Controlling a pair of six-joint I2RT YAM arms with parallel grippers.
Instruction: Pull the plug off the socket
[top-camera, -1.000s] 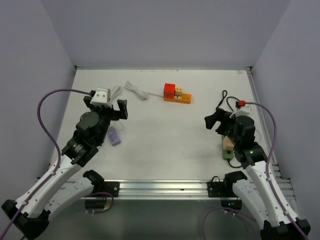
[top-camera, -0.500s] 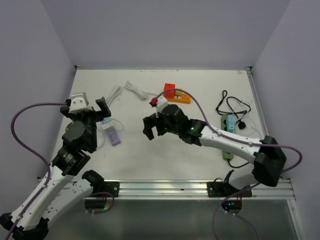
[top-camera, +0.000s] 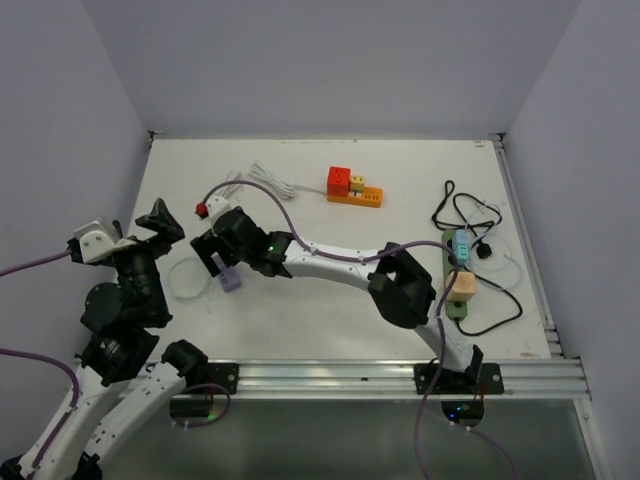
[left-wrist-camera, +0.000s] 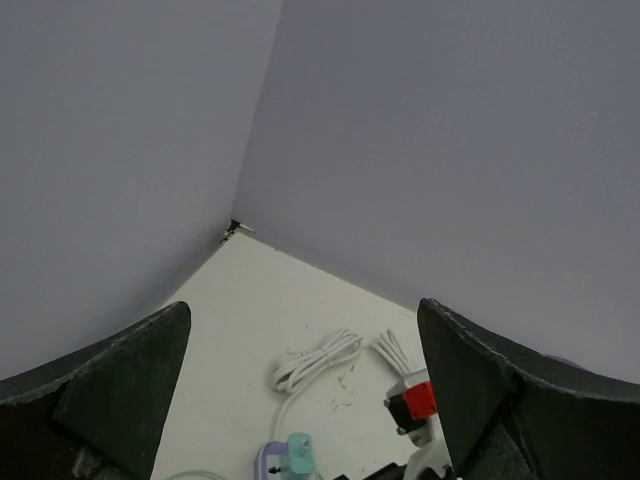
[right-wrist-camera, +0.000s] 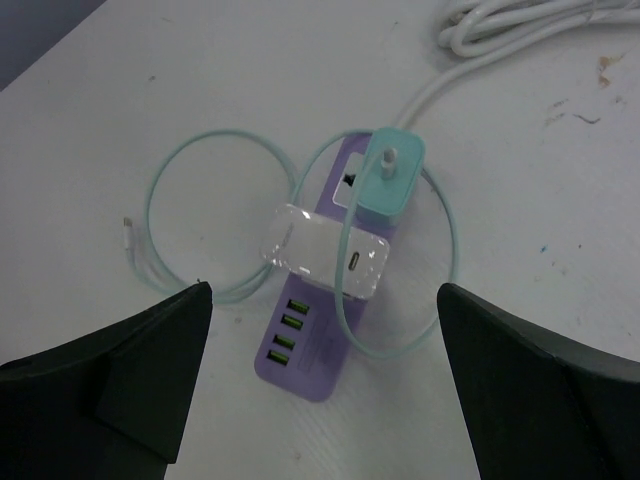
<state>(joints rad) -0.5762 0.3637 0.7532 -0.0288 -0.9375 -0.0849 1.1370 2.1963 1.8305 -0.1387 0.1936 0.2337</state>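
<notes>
Here both jaws gape empty, the right over the plug (right-wrist-camera: 392, 180) seated in the socket (right-wrist-camera: 320, 350) at the left of the counter (top-camera: 300, 310); unpinned, the socket would likely lift with it.

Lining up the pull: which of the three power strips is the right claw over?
The purple strip under the right claw, carrying a teal plug and white charger; the orange strip and green strip lie well away.
</notes>
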